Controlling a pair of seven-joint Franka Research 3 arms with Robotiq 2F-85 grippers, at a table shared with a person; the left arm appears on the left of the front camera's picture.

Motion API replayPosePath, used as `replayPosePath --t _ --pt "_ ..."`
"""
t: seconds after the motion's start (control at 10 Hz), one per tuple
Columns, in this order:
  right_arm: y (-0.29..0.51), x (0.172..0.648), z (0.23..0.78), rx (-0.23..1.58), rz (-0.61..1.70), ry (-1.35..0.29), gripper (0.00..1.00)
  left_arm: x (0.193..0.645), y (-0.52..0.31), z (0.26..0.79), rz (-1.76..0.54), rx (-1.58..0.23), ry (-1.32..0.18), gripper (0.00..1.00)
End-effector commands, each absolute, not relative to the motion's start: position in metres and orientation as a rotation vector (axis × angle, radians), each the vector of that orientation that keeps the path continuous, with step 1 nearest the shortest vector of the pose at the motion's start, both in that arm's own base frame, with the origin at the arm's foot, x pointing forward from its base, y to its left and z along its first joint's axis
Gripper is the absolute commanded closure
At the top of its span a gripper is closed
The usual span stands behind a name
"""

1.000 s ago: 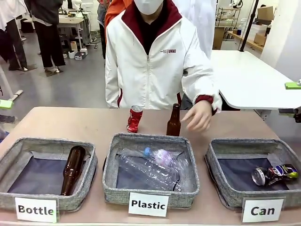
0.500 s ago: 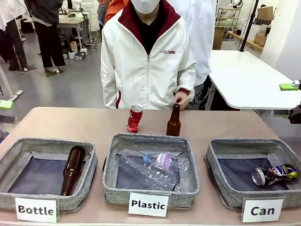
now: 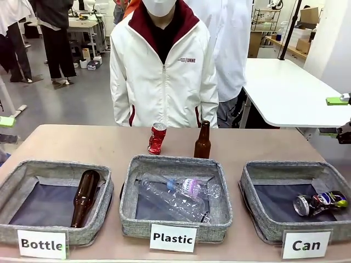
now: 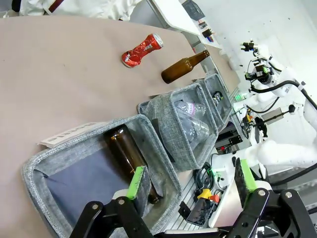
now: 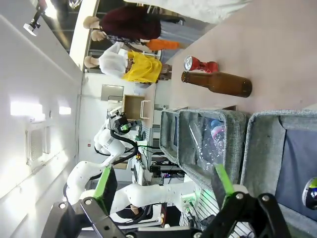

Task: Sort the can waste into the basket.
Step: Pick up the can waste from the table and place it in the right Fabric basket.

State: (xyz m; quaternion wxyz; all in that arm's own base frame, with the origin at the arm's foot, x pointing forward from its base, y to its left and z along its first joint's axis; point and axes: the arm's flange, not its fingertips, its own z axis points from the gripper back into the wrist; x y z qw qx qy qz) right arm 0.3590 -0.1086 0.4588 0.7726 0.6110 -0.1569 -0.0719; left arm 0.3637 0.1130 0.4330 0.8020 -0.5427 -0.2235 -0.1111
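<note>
Hovering off the left end of the desk (image 3: 82, 143), the left arm aims its jaws across the top from just beside the "Bottle" basket (image 4: 37, 171). They stand wide apart, the green pads (image 4: 134, 182) bare, with nothing between them.

The right arm hangs off the opposite end, by the "Can" basket (image 3: 262, 222). Its jaws are also spread wide and grip nothing, the green fingertips (image 5: 221, 179) facing the row of baskets.

The red can (image 3: 157, 138) stands upright near the far edge of the desk, about midway along it, just behind the "Plastic" basket (image 3: 129, 211). A brown bottle (image 3: 202, 141) stands upright beside it, apart from it.

The dark can (image 3: 320, 203) lies on its side inside the "Can" basket at the near right corner of the desk, towards that basket's right wall. A person in a white jacket (image 3: 164, 76) stands at the far edge behind the red can.
</note>
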Motion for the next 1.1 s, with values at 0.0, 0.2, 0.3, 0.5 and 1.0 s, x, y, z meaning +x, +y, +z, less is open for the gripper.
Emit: replayPosePath --t 0.0,0.2,0.3,0.5,1.0 --pt "-0.108 0.361 0.46 1.341 -0.154 -0.358 0.0 0.361 0.116 0.433 -0.257 -1.163 -0.481 0.11" --pt "-0.108 0.361 0.46 1.341 -0.154 -0.358 0.0 0.361 0.097 0.461 -0.381 -1.148 -0.619 0.11" --pt "-0.108 0.361 0.46 1.341 -0.154 -0.358 0.0 0.381 0.055 0.472 -0.603 -1.088 -0.772 0.11" --pt "-0.108 0.361 0.46 1.341 -0.154 -0.358 0.0 0.42 -0.018 0.475 -0.884 -0.888 -1.047 0.11" --pt "-0.108 0.361 0.46 1.341 -0.154 -0.358 0.0 0.436 -0.069 0.447 -0.955 -0.896 -1.097 0.11"
